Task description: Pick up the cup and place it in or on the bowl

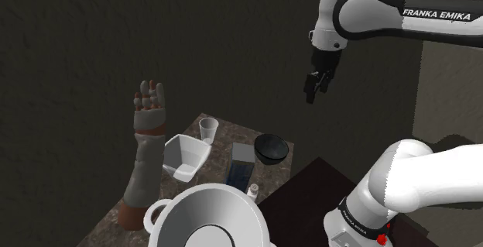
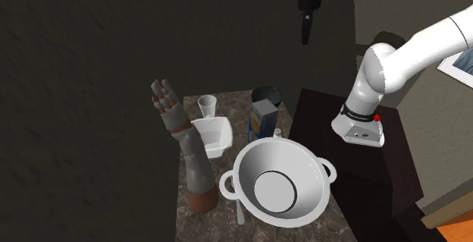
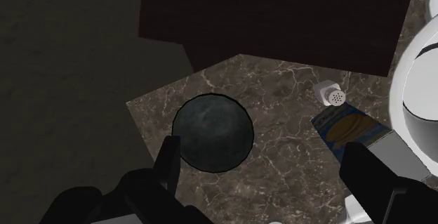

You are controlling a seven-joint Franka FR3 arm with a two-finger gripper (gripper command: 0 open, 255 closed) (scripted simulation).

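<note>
A small clear cup (image 1: 207, 129) (image 2: 207, 105) stands upright at the far end of the brown marbled table (image 3: 281, 110). A dark round bowl (image 1: 271, 149) (image 2: 266, 95) (image 3: 213, 131) sits on the table's corner toward the shoulder view's right. My black gripper (image 1: 313, 84) (image 2: 305, 28) (image 3: 270, 177) hangs high above the table, roughly over the dark bowl. Its fingers (image 3: 168, 161) stand wide apart with nothing between them. In the wrist view the bowl lies just beyond one finger.
A white square bowl (image 1: 184, 156) (image 2: 214, 136) sits next to the cup. A grey mannequin forearm and hand (image 1: 145, 145) (image 2: 182, 138) stands upright. A large white two-handled pot (image 1: 209, 218) (image 2: 280, 180), a blue-and-yellow box (image 1: 241, 164) (image 3: 351, 128) and a small shaker (image 3: 330, 93) crowd the near end.
</note>
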